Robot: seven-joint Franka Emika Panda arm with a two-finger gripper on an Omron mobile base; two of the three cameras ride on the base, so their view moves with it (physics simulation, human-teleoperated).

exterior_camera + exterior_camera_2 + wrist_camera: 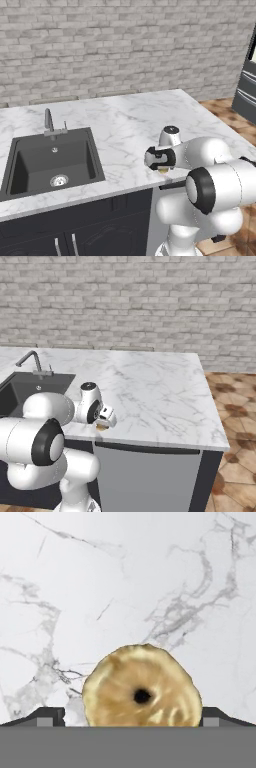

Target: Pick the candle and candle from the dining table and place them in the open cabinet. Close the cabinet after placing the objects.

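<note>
A round golden candle (142, 692) with a dark wick hole stands on the white marble dining table (130, 120), close to its front edge. My gripper (132, 718) points straight down over it and is open, one dark fingertip (47, 716) on each side of the candle. In the base views the hand covers most of the candle (163, 170), and only a yellow sliver (102, 427) shows below it. The second candle and the cabinet are out of view.
A black inset sink (50, 162) with a metal tap (49, 122) lies left of the hand. The grey dishwasher front (145, 476) sits under the table edge. A brick wall runs behind. A dark appliance (247, 90) stands at the far right on the tiled floor.
</note>
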